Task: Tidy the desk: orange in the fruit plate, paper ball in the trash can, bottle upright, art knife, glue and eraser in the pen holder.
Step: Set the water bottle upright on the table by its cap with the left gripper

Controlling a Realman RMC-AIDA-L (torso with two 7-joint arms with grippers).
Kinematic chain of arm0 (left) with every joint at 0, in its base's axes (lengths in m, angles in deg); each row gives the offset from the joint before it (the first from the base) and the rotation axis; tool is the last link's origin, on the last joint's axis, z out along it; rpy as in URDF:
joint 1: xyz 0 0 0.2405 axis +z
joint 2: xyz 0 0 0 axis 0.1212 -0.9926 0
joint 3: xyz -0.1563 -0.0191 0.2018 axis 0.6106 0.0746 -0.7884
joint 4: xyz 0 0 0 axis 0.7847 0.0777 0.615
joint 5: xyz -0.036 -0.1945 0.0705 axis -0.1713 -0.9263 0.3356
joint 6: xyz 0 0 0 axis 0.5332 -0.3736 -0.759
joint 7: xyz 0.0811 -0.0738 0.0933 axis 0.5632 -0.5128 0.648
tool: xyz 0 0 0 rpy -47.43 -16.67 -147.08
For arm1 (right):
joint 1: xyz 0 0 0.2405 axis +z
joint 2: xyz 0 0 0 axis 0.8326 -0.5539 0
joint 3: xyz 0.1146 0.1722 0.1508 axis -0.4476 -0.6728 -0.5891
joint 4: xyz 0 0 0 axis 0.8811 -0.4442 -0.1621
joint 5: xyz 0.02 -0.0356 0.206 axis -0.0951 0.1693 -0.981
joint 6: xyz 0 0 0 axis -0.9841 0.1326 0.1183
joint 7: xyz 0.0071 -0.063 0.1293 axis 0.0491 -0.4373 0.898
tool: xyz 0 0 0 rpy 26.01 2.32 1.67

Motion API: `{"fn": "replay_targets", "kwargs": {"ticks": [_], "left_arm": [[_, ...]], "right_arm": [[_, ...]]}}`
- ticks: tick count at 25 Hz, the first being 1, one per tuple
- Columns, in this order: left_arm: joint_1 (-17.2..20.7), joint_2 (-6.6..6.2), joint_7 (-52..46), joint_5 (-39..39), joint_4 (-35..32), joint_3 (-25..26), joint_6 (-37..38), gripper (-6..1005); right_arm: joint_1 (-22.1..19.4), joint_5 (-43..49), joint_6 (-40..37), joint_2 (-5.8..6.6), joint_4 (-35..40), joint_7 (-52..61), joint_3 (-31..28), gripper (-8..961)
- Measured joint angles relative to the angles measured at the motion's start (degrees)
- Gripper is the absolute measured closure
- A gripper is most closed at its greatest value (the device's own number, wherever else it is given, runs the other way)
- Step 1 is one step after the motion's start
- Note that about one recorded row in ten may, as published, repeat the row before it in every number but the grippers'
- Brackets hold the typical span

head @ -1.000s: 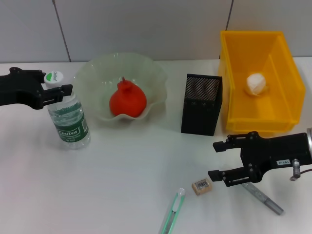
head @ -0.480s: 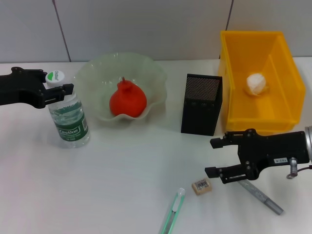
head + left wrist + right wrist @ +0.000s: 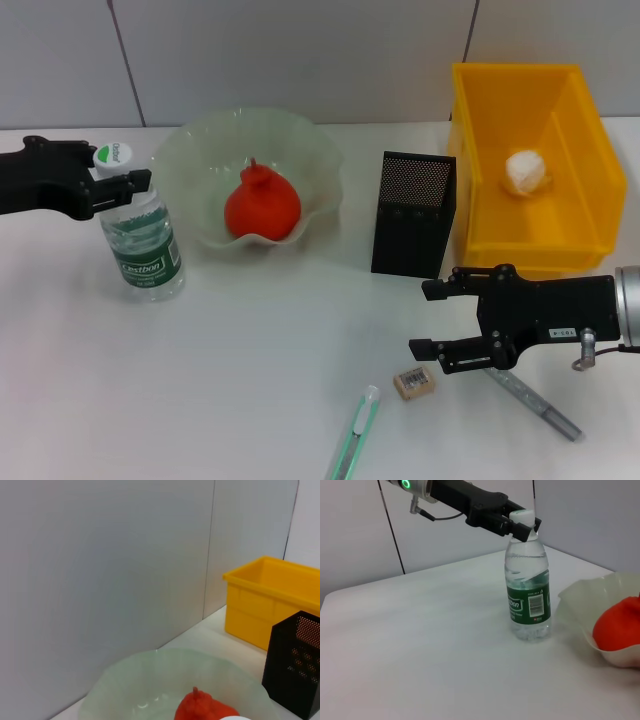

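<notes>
Orange (image 3: pixel 262 207) in fruit plate (image 3: pixel 190 150), paper ball (image 3: pixel 526 171) in trash can (image 3: pixel 580 120), bottle (image 3: pixel 139 240) upright, left pincer (image 3: pixel 132 179) around cap, grip unclear. Eraser step: right pincer (image 3: pixel 424 320) apart, just right of eraser (image 3: pixel 413 381); next, lower, clamp, carry to pen holder (image 3: pixel 412 215).

We see the black left gripper (image 3: pixel 128 182) level at the neck of the small clear plastic bottle (image 3: pixel 140 245), fingers closed around it. The black right gripper (image 3: pixel 428 320) sits low, fingers spread, well right of that bottle.
</notes>
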State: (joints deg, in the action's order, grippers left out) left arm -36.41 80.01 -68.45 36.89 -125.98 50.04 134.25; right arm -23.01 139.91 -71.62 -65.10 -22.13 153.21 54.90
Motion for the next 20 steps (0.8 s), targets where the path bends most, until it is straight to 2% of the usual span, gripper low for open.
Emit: {"fn": "replay_targets", "kwargs": {"ticks": [20], "left_arm": [[0.0, 0.06, 0.04, -0.18, 0.98, -0.11, -0.55, 397]], "right_arm": [[0.19, -0.09, -0.02, 0.07, -0.09, -0.03, 0.09, 139]]}}
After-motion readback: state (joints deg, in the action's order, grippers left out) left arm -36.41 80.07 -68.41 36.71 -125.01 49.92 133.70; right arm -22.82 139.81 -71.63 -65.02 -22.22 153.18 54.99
